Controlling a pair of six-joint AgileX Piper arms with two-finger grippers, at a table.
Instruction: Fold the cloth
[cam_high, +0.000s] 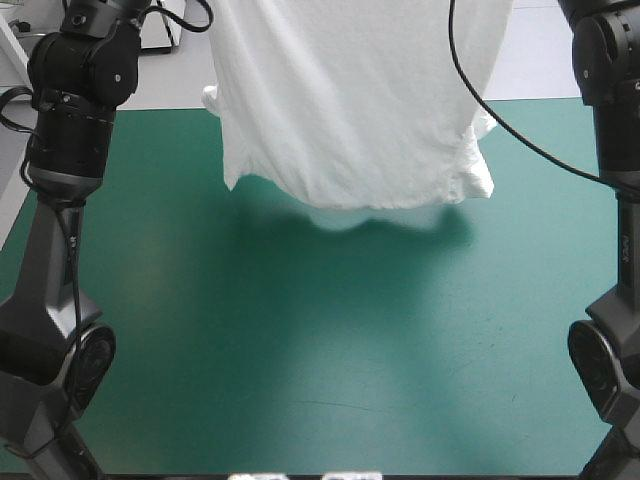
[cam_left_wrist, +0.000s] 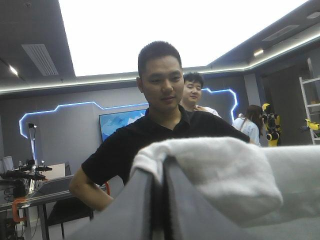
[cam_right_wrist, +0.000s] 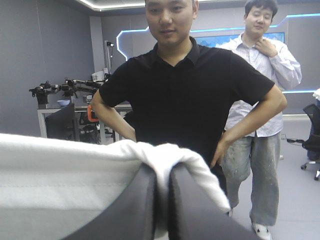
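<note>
Teal-green table (cam_high: 300, 350) beneath T-shirt (cam_high: 350, 100), top cropped

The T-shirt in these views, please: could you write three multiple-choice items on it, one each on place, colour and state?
1. Where is the T-shirt?
A. spread flat on the table
B. hanging over the teal-green cover
C. folded at the near edge

2. What colour is it?
A. white
B. brown
C. black

3. How do the left gripper and the right gripper stand?
A. both open, away from it
B. one open, one shut
C. both shut on it

Key: B, as the high view shows it hanging between the raised arms. A, as it is white in every view. C, as each wrist view shows that gripper pinching the cloth.
</note>
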